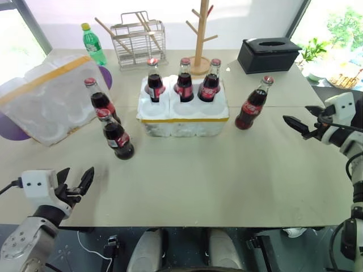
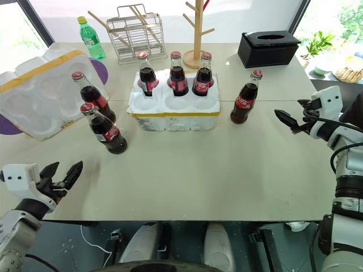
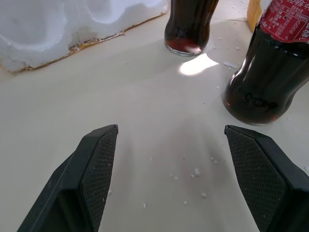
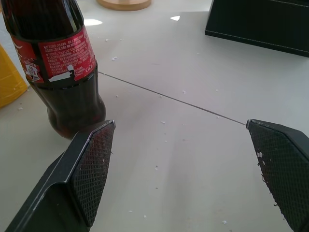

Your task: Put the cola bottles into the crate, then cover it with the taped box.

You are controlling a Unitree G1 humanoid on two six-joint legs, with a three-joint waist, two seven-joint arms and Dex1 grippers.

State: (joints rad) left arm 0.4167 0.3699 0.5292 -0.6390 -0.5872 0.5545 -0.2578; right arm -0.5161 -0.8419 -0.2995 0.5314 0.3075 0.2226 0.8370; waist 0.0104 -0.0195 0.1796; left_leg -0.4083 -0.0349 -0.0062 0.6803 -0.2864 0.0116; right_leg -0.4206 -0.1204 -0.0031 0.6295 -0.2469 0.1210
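Beige tabletop, smooth and speckled with white foam crumbs, is carrying everything. Crate, a low block of rough white foam with round wells and a thin yellow tape band, is sitting ahead of both grippers; three cola bottles of dark glass with red caps are standing in its far wells, while the near wells are lying empty. Right gripper is hovering with its textured black fingers spread wide, holding nothing; a fourth bottle is standing just beside it, between it and the crate. Left gripper is resting low near the table edge, fingers likewise apart and empty; two loose bottles are standing ahead of it, apart from its fingertips. Taped box, taller white foam with wide yellow tape, is lying tilted beyond the left gripper, just beside those two bottles
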